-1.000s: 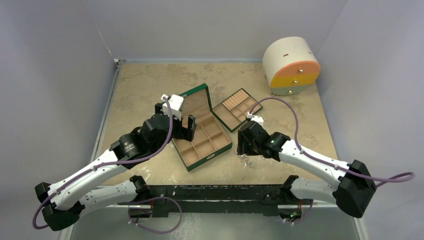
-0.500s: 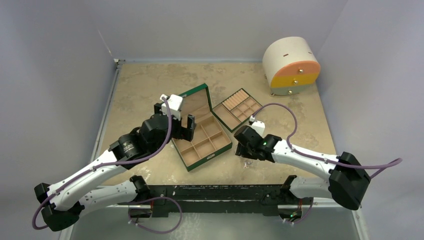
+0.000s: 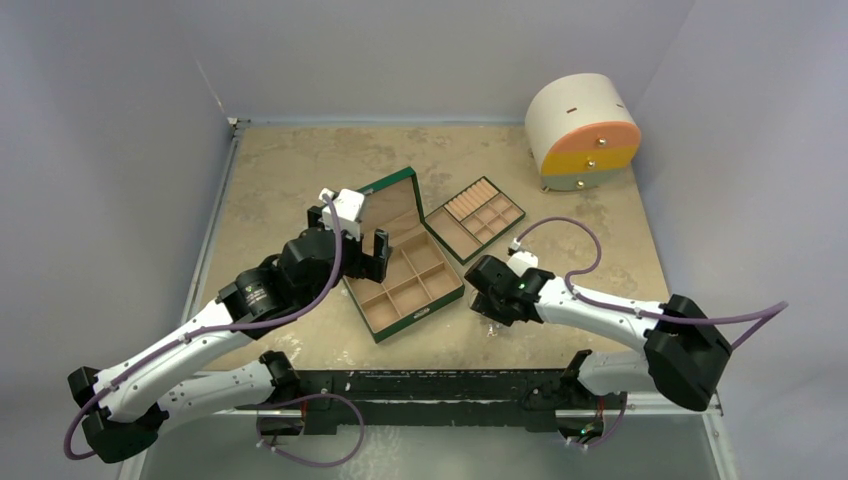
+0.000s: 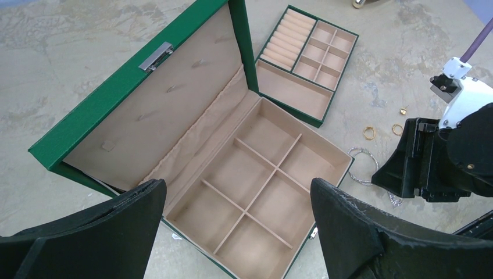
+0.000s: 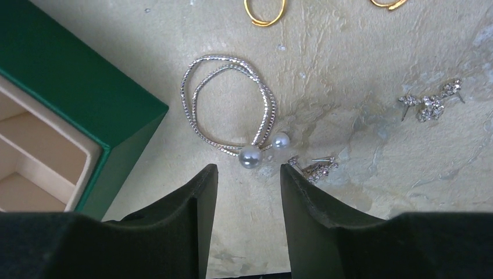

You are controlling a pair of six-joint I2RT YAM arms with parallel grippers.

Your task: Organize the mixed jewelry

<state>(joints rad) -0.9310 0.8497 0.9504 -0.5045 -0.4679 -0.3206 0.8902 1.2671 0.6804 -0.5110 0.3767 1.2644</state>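
The step in hand looks like the pickup of the silver hoop (image 5: 228,102), which lies on the worktop (image 5: 360,192) just beside the green box (image 5: 75,81). The gold rings (image 5: 264,13) lie beyond the hoop and the sparkly earrings (image 5: 429,104) farther from the box. The right gripper (image 5: 247,186) is half-narrowed and holds nothing. Its fingertips flank the hoop's larger pearl (image 5: 250,156) but stop just short of it, and whether they touch the worktop I cannot tell. The next move calls for a small advance over the pearl, a full close, then a lift toward a compartment. The left gripper (image 4: 237,200) hangs wide open above the box. Since a second ago the right jaws have narrowed and that arm's elbow has swung toward the box; the left arm is unchanged.
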